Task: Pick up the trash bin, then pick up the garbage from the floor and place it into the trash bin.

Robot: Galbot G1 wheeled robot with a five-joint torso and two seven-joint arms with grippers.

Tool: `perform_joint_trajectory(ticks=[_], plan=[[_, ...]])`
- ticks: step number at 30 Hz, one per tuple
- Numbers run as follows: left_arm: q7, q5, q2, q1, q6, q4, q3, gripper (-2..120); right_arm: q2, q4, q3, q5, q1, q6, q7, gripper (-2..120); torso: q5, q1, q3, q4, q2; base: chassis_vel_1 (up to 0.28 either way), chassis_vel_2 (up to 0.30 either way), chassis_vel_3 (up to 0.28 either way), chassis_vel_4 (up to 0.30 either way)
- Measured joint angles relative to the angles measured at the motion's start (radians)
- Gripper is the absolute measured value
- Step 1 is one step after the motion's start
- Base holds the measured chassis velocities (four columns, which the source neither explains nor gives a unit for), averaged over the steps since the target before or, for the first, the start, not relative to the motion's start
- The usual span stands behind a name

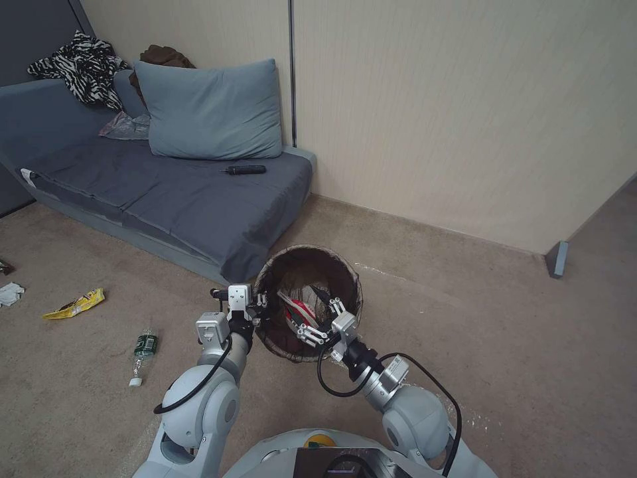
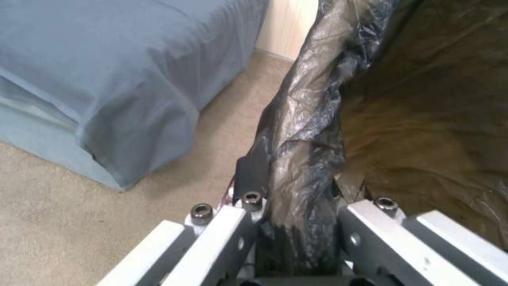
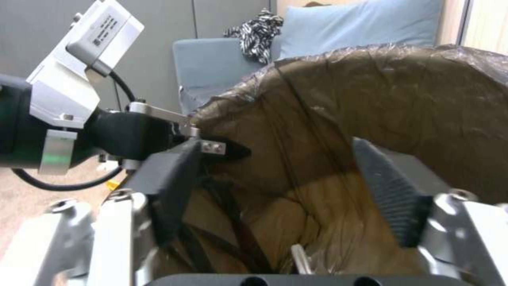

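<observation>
Trash bin [image 1: 282,335] beside the sofa [image 1: 199,199] — left gripper [image 1: 257,312] clamped on its rim, right gripper [image 1: 318,322] spread wide inside.

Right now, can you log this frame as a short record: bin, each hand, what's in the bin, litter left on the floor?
bin: trash bin with dark bag liner, held tilted beside the sofa
left hand: left hand clamped on the bin's rim, one finger inside, one outside
right hand: right hand open inside the bin's mouth, holding nothing
bin contents: a red and white item low in the liner
floor litter: yellow snack wrapper, green-labelled clear bottle, white tissue, all on the carpet to the robot's left
</observation>
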Motion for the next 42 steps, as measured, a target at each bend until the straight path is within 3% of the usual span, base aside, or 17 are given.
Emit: perform_joint_trajectory(ticks=[5,8,18,25,37,42], plan=[[0.000,0.000,0.000,0.000,0.000,0.000,0.000,3,-0.001,0.014,0.003,-0.005,-0.004,0.000,-0.003,96,0.0000,0.000,0.000,0.0000,0.000,0.000,0.000,0.000,0.000],[0.000,0.000,0.000,0.000,0.000,0.001,0.000,3,0.002,0.049,0.012,-0.005,-0.009,0.001,0.003,100,0.0000,0.000,0.000,0.0000,0.000,0.000,0.000,0.000,0.000],[0.001,-0.003,0.000,0.000,0.000,0.011,-0.020,3,0.035,0.202,0.127,-0.015,-0.051,0.026,0.052,100,0.0000,0.000,0.000,0.0000,0.000,0.000,0.000,0.000,0.000],[0.002,0.000,0.003,0.001,-0.004,0.014,-0.037,3,0.060,0.242,0.199,-0.070,-0.076,0.028,0.113,100,0.0000,0.000,0.000,-0.0001,0.000,0.000,0.000,0.000,0.000],[0.010,0.015,0.005,0.005,-0.018,0.013,-0.054,3,0.104,0.257,0.240,-0.127,-0.109,0.026,0.297,100,-0.0001,0.000,0.000,-0.0002,0.000,0.000,0.000,0.000,0.000],[0.027,0.055,0.007,0.009,-0.057,0.014,-0.063,3,0.141,0.174,0.291,-0.130,-0.131,0.096,0.382,100,0.0001,0.000,0.000,-0.0001,0.000,0.000,0.000,0.000,0.000]])
